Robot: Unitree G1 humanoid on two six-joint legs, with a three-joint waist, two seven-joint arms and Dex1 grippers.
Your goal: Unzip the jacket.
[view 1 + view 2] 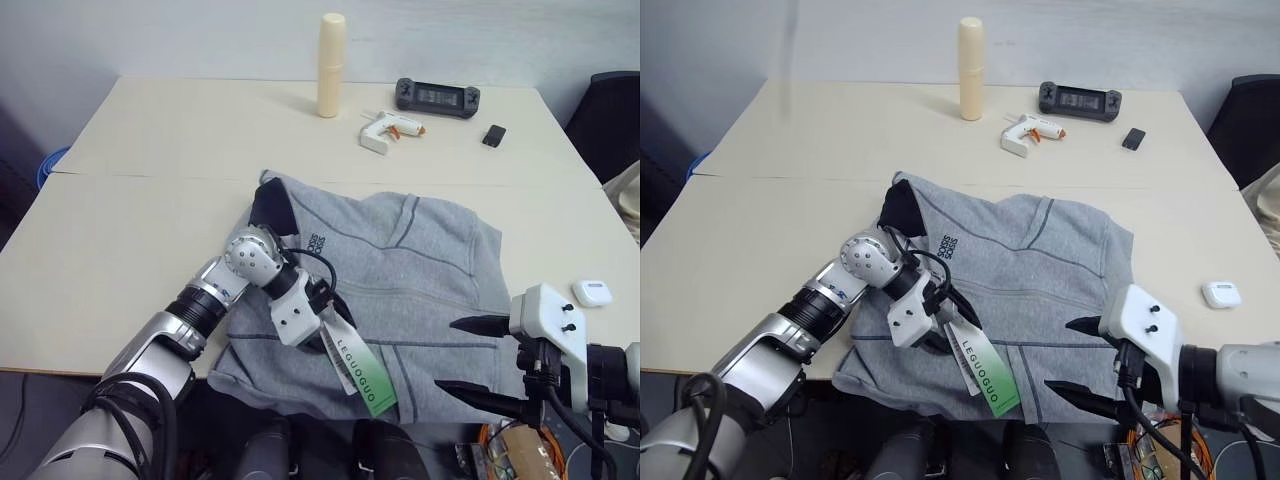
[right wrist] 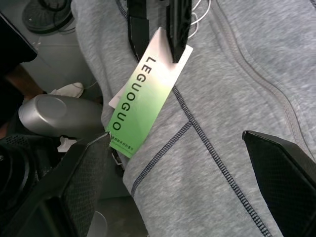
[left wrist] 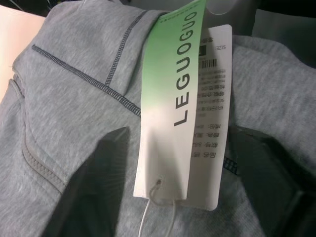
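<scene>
The light grey jacket [image 1: 425, 250] lies spread on the table, its dark collar [image 1: 270, 205] to the far left and its lower part hanging over the front edge. Its white-green hang tag [image 1: 358, 375] lies on the fabric. My left gripper [image 1: 328, 318] hovers over the jacket's front with its fingers apart; in the left wrist view the hang tag [image 3: 168, 98] lies between them, ungripped. The zip pull itself I cannot make out. My right gripper [image 1: 448, 355] stands open at the front right, above the jacket's hem, nothing between its fingers [image 2: 276, 168].
On the beige table [image 1: 130, 230], the far side holds a cream cylinder [image 1: 332, 65], a white glue gun [image 1: 385, 130], a black controller [image 1: 437, 96] and a small black block [image 1: 494, 135]. A small white case [image 1: 592, 292] lies at the right.
</scene>
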